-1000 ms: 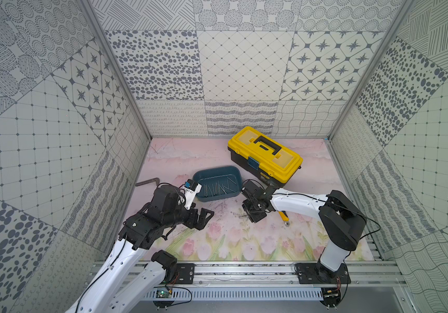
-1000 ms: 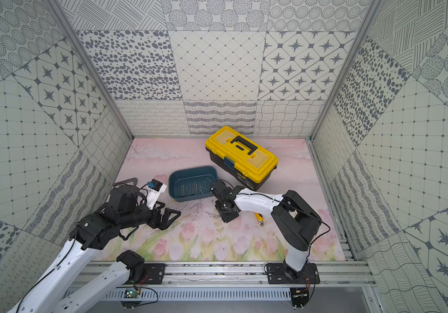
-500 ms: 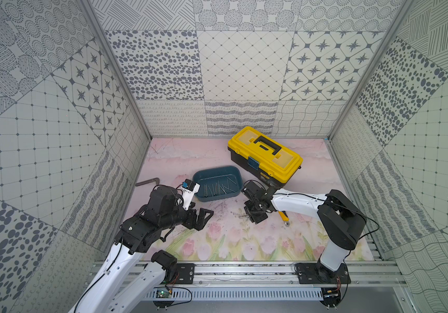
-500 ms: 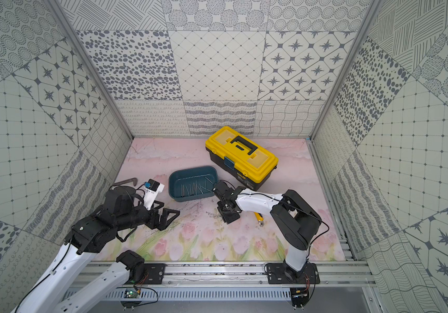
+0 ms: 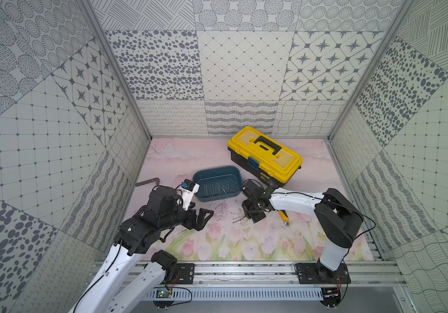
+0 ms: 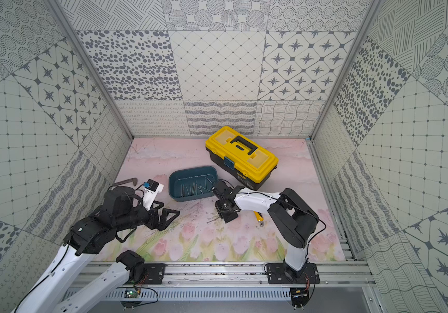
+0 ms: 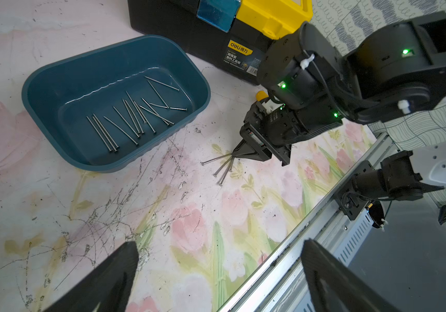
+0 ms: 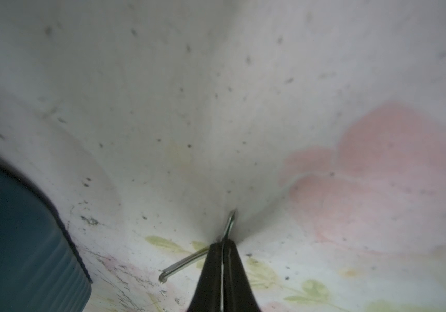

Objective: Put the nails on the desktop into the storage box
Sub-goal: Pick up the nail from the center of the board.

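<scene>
Down on the desktop (image 5: 190, 154), a few loose nails (image 7: 223, 168) fan out at about 5 o'clock from the storage box (image 7: 54, 89), near its corner but apart from it; both top views show the cluster (image 5: 237, 216) (image 6: 212, 216). More than a dozen stored nails (image 7: 132, 116) lie flat on the box floor, most of them roughly parallel.

The right gripper (image 7: 234, 155) has its tip planted where the loose nails converge. In the right wrist view its fingers (image 8: 211, 270) are pressed together and clamped on one nail, whose end pokes out beyond the tips (image 8: 231, 218); a second nail (image 8: 181, 266) angles out from under them and lies on the print. How many nails the fingers actually pinch cannot be told. The right arm reaches low and nearly level from its base at 5 o'clock of the scene, wrist pitched down at the surface.

The left gripper (image 5: 203, 218) hangs at 7 o'clock from the box with its jaws spread wide and nothing between them, clear of the surface and pointing toward 3 o'clock. Its arm is folded, elbow raised.

A yellow-lidded toolbox (image 5: 266, 154) stands at 2 o'clock from the box, a yellow utility knife (image 5: 283, 216) lies at 3 o'clock from the loose nails, and a dark L-shaped bar (image 5: 148, 181) rests at 9 o'clock by the wall.
</scene>
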Controlling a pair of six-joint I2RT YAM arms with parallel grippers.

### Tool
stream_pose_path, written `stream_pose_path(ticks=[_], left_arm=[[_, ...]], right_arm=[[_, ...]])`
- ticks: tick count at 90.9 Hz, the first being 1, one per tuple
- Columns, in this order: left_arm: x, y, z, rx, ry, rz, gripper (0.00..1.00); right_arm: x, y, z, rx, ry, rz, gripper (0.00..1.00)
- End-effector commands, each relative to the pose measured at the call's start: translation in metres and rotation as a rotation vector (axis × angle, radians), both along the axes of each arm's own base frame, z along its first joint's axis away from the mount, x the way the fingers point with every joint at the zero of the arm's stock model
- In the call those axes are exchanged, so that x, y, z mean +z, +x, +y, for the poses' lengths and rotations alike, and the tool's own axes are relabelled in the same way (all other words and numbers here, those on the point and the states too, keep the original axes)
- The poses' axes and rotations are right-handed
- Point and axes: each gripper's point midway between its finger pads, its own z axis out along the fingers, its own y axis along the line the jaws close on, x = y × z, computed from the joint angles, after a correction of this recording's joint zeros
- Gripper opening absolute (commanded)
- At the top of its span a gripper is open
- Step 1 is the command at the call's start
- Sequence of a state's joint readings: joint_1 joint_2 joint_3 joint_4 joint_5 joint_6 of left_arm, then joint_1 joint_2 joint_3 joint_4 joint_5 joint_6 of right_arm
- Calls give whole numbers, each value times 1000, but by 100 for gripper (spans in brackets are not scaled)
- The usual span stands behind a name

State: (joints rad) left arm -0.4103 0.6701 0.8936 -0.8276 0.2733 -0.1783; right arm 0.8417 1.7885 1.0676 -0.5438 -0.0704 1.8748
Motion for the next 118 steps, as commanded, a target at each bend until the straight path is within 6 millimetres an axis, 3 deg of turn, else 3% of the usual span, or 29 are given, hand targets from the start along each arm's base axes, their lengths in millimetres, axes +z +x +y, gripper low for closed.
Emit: stream_pose_path(ticks=[1, 11, 32, 46, 64, 80, 97, 118], left_arm=[[1, 2, 3, 66, -27, 33, 99], [1, 5, -1, 92, -65, 85, 100], [-7, 7, -28, 24, -152, 250, 99], [-9, 8, -48, -36, -223, 338, 99], [7, 9, -77, -147, -372, 400, 100], [16, 15, -98, -201, -452, 456, 99], [27, 25, -120, -229, -527, 475, 99], [46, 37, -138, -243, -588, 452, 98]], right_arm=[[0, -1, -20, 31, -79, -30, 0], [27, 6, -19, 119, -81, -105, 0], [68, 10, -27, 254, -44, -229, 0], [102, 25, -36, 378, -36, -369, 0], [177, 39, -27, 546, 58, -623, 0], [233, 30, -7, 705, 216, -761, 0], [268, 19, 8, 766, 336, -827, 0], [290, 10, 20, 800, 390, -870, 0]])
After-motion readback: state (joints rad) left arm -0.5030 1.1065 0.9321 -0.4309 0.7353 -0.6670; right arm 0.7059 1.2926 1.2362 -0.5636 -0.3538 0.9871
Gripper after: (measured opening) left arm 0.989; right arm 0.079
